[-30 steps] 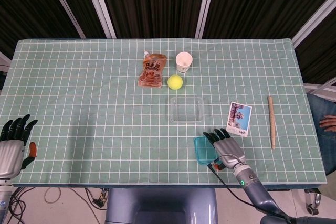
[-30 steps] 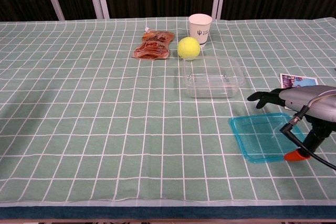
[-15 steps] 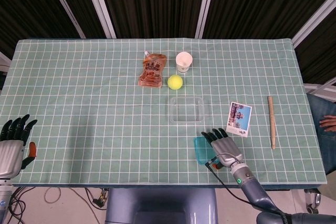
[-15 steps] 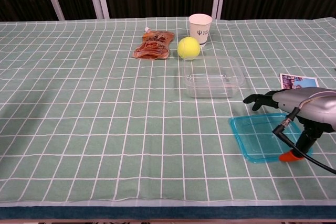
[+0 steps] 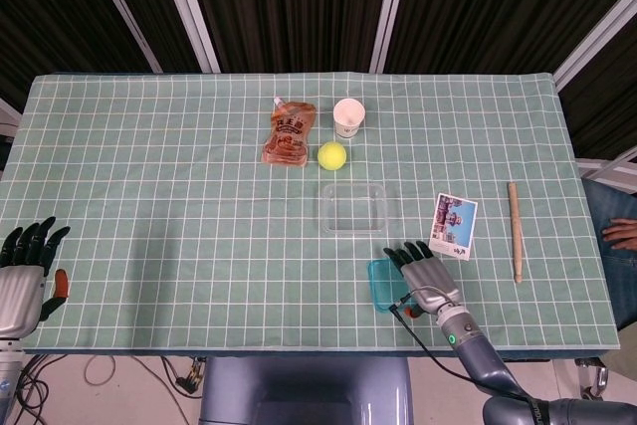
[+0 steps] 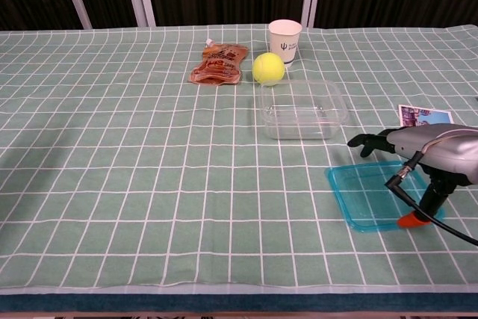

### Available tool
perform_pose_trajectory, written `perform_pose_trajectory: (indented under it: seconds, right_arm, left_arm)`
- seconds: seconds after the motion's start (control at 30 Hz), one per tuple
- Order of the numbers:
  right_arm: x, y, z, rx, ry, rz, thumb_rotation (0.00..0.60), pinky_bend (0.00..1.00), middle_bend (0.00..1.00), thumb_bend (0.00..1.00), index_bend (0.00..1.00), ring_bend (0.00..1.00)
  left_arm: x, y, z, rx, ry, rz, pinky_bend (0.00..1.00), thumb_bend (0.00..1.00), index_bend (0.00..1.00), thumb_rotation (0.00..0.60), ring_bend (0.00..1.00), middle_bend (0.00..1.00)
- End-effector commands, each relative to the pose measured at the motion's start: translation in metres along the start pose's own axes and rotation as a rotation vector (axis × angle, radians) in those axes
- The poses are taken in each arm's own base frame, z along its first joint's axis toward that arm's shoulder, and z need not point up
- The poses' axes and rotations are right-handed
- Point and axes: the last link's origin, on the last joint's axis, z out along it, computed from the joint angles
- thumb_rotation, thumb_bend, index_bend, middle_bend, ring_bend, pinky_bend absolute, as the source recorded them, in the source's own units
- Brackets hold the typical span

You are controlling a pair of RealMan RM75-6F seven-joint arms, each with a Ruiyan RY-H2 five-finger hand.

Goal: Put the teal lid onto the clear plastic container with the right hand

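The teal lid (image 5: 382, 285) (image 6: 364, 196) lies flat on the checked cloth near the table's front edge. Just beyond it stands the clear plastic container (image 5: 353, 207) (image 6: 302, 110), upright and uncovered. My right hand (image 5: 426, 274) (image 6: 420, 147) hovers over the lid's right half, fingers stretched forward and apart. Its orange thumb tip (image 6: 409, 220) points down at the lid's near right corner; contact cannot be told. Nothing is gripped. My left hand (image 5: 24, 268) hovers at the front left corner with fingers spread, holding nothing.
Behind the container are a yellow ball (image 5: 331, 154) (image 6: 268, 67), a white paper cup (image 5: 348, 116) (image 6: 284, 39) and an orange pouch (image 5: 288, 133) (image 6: 219, 63). A photo card (image 5: 454, 225) (image 6: 423, 116) and a wooden stick (image 5: 514, 230) lie to the right.
My right hand has shifted a little to the left over the lid. The lid, the container and the left hand have stayed put.
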Motion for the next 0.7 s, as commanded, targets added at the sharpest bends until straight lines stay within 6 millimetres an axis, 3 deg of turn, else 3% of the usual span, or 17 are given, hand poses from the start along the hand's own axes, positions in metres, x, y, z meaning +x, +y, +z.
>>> perform_pose_trajectory:
  seconds: [0.03,0.7]
  right_arm:
    - [-0.0008,0.0003,0.0000,-0.002,-0.002,0.001,0.600,0.00,0.18,0.20,0.00,0.00]
    - [-0.0052,0.0037,0.0024,-0.012,-0.017,-0.003,0.600,0.00,0.18,0.19,0.00,0.00]
  left_arm:
    - [0.0000,0.0000,0.0001,0.000,0.000,0.000,0.00,0.65,0.11,0.600,0.00,0.00]
    - [-0.0001,-0.0003,0.0000,0.000,-0.001,-0.002,0.00,0.65,0.11,0.600,0.00,0.00]
